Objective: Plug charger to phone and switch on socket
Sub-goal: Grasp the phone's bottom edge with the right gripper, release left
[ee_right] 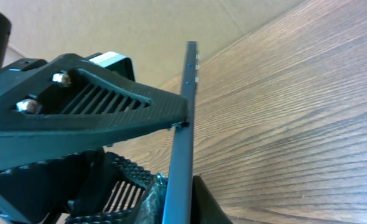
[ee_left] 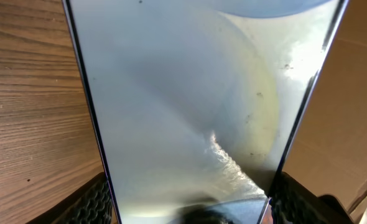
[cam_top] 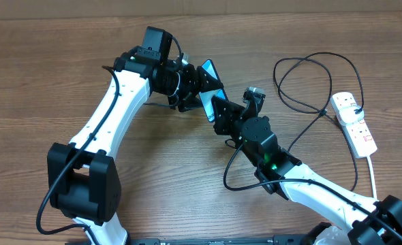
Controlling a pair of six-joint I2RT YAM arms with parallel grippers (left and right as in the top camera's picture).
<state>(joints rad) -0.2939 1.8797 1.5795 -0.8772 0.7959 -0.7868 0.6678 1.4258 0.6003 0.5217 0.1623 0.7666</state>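
Observation:
The phone (cam_top: 213, 76) is held tilted up off the table, its pale screen (ee_left: 190, 93) filling the left wrist view. My left gripper (cam_top: 198, 88) is shut on it, a ribbed finger (ee_left: 90, 205) pressing each long side. My right gripper (cam_top: 219, 109) meets the phone's lower end from the right. In the right wrist view the phone (ee_right: 182, 124) shows edge-on, pinched between my right gripper's (ee_right: 171, 199) pads. The charger's black cable (cam_top: 303, 68) loops across the table toward the white socket (cam_top: 354, 121) at the right edge. Its connector tip is hidden.
The socket's thick white cord (cam_top: 373, 170) runs down the right side. A black cable loop (cam_top: 232, 178) lies on the wood beside my right arm (cam_top: 323, 194). My left arm (cam_top: 102, 126) crosses the left half. Cardboard (ee_right: 171, 25) stands behind the table.

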